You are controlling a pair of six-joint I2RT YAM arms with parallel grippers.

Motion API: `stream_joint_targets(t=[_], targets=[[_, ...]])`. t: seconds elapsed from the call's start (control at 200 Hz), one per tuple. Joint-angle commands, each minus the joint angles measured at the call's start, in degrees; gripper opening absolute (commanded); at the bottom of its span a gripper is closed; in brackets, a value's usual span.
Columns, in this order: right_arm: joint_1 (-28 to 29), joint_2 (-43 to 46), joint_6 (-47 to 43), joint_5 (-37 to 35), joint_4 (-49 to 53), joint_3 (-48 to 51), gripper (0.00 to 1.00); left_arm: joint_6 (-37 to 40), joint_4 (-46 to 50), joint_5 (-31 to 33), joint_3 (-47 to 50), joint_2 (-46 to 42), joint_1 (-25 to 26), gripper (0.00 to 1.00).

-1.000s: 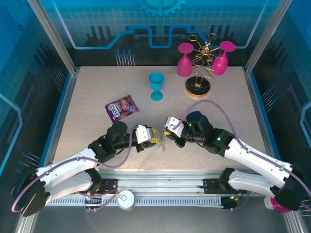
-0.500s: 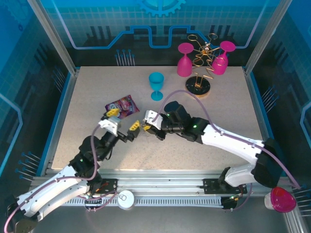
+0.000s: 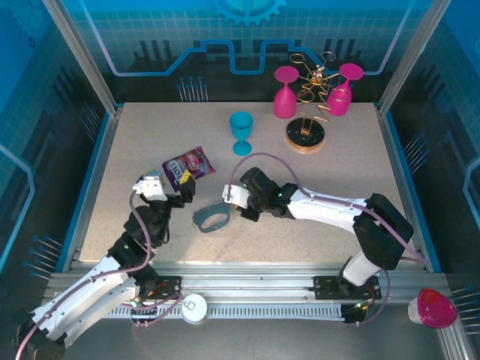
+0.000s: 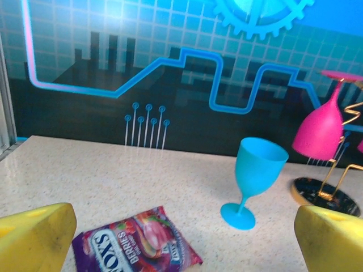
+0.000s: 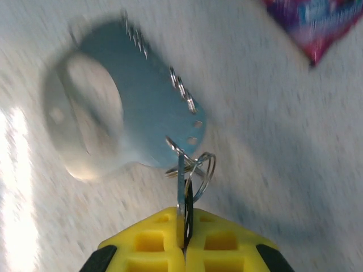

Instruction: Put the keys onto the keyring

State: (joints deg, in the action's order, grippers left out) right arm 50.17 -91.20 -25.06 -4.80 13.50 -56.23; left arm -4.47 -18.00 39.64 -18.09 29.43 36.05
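Note:
The dark grey oval keyring (image 3: 219,217) hangs tilted from my right gripper above the table in front of the arms. In the right wrist view the keyring (image 5: 153,113) shows small metal rings along its near edge. My right gripper (image 3: 229,204) sits low at its right end. That right gripper (image 5: 184,238) is shut on the tiny silver key (image 5: 181,187) and its black tag (image 5: 189,205), which are joined to the rings. My left gripper (image 3: 169,187) is off to the left by the candy bag. In its wrist view the left gripper (image 4: 184,243) is wide open with nothing between its yellow fingertips (image 4: 34,238).
A purple candy bag (image 3: 184,166) lies left of centre, just ahead of my left gripper. A blue goblet (image 3: 241,132) stands behind the middle. At the back right, a gold wire stand (image 3: 307,127) carries two pink goblets (image 3: 285,94).
My left gripper has let go, opened, and drawn back left toward the candy bag. My right gripper has moved left and down with the key, and the keyring now hangs from that gripper above the table.

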Motion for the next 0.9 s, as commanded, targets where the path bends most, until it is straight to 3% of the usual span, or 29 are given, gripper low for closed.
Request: stream_joint_targets(t=[0.0,0.095,0.29,0.405,0.49,0.575,0.655,0.76,0.895], targets=[[-0.3,1.5,-8.9,-14.9,9.9,1.6,0.00,-1.4,1.3,1.9,1.5,1.2,-1.2,0.99],[-0.3,0.8,-11.4,-22.8,12.1,3.3,0.12,0.6,1.6,2.1,2.1,2.9,-1.7,0.99],[-4.0,1.1,-10.2,-30.6,14.6,5.5,0.56,3.7,2.4,2.1,2.7,7.1,-3.9,0.99],[-9.3,6.2,-6.3,-31.0,14.3,8.1,0.64,3.9,4.4,-3.2,1.8,7.9,-7.9,0.99],[-15.4,13.1,0.5,-25.4,10.9,9.3,0.68,4.7,3.6,-3.7,2.4,9.3,-11.0,0.99],[-23.1,20.3,10.1,-14.4,1.1,13.6,0.70,4.3,0.7,-3.4,4.0,11.8,-13.7,0.99],[-30.1,25.0,18.8,-5.5,-14.9,21.5,0.71,3.4,-3.4,-3.6,5.7,14.9,-15.5,0.99],[-35.8,24.8,21.0,-4.7,-38.2,32.7,0.73,3.6,-11.1,-3.3,7.4,20.3,-17.2,0.99],[-44.2,16.6,24.1,-0.3,-62.1,39.4,0.73,4.5,-23.8,-8.2,8.4,30.8,-20.7,0.99]])
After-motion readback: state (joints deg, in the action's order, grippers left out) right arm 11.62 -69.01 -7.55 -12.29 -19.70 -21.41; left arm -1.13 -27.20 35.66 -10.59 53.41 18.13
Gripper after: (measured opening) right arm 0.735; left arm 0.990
